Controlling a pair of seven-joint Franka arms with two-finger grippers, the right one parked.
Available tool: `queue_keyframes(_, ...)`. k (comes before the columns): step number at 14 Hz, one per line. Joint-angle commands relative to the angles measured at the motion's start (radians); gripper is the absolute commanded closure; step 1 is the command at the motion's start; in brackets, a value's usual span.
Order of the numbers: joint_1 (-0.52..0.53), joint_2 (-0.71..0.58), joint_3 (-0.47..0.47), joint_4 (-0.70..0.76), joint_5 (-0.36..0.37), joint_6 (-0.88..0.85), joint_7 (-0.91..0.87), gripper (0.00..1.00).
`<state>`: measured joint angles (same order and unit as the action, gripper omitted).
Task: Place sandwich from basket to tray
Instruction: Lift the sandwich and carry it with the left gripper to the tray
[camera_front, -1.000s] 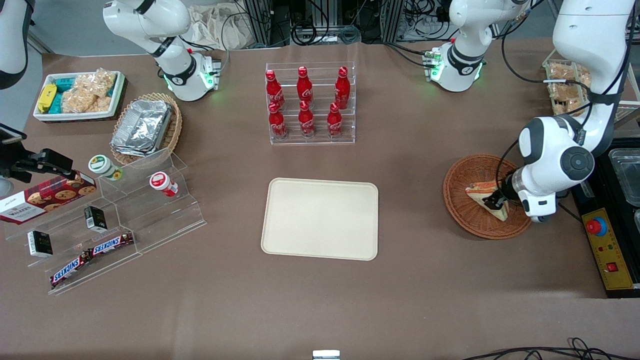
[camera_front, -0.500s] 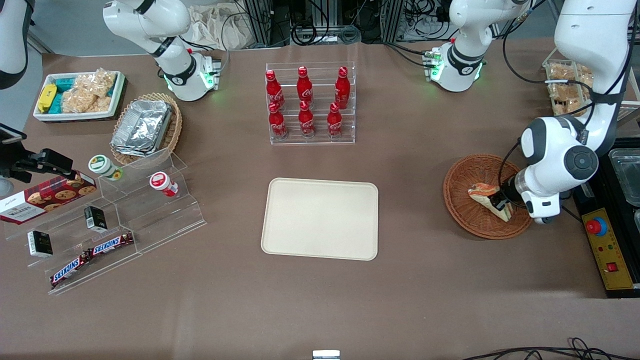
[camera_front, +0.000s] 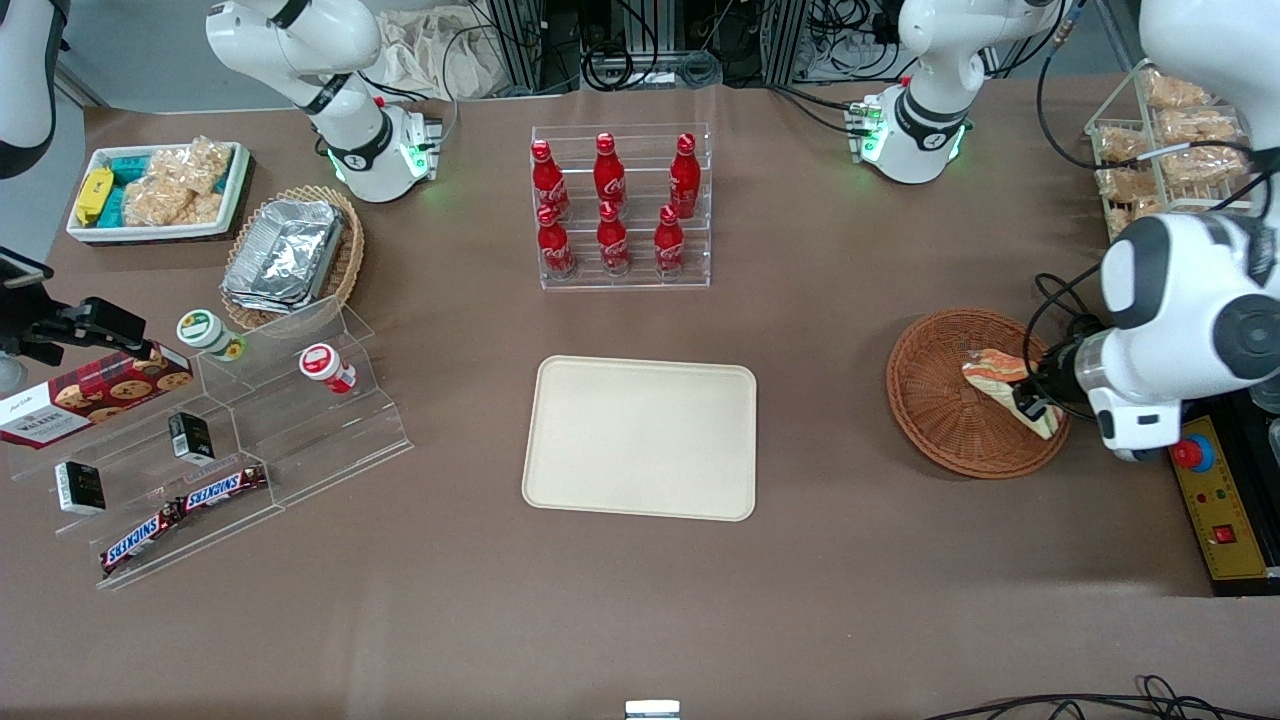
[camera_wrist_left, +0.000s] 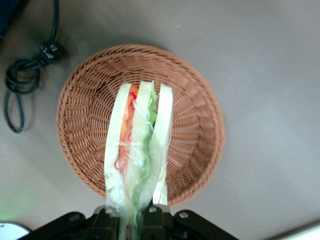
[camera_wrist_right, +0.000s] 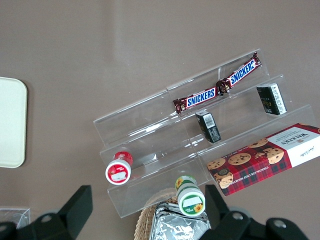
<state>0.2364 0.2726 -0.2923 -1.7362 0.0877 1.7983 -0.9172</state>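
The wrapped wedge sandwich (camera_front: 1005, 388) (camera_wrist_left: 137, 150) hangs above the round reddish-brown wicker basket (camera_front: 940, 400) (camera_wrist_left: 85, 115), lifted clear of its floor. My gripper (camera_front: 1030, 405) (camera_wrist_left: 136, 220) is shut on the sandwich's end, over the basket's edge toward the working arm's end of the table. Pale bread with orange and green filling shows through the clear wrap. The cream tray (camera_front: 641, 437) (camera_wrist_right: 10, 122) lies flat in the middle of the table with nothing on it.
A clear rack of red cola bottles (camera_front: 615, 205) stands farther from the front camera than the tray. A control box with a red button (camera_front: 1195, 455) sits beside the basket. A wire rack of bagged snacks (camera_front: 1160, 140) stands near the working arm. Clear stepped shelves with snacks (camera_front: 220, 440) lie toward the parked arm's end.
My gripper has risen with the sandwich and drawn back toward the working arm's end. The sandwich has left the basket floor and now hangs above it.
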Motion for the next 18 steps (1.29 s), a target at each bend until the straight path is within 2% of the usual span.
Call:
queue_keyframes(1,-0.051,0.077,-0.045,0.211,0.007,-0.149,0.001,0.91)
queue_keyframes(6,-0.28,0.151,-0.065,0.276,0.006,-0.132,0.099,0.93)
queue_keyframes(10,-0.431,0.252,-0.065,0.311,-0.003,-0.021,0.09,0.93)
queue_keyframes(15,-0.534,0.361,-0.064,0.308,0.009,0.226,0.103,0.93)
queue_keyframes(18,-0.542,0.408,-0.064,0.303,0.012,0.325,0.156,0.93)
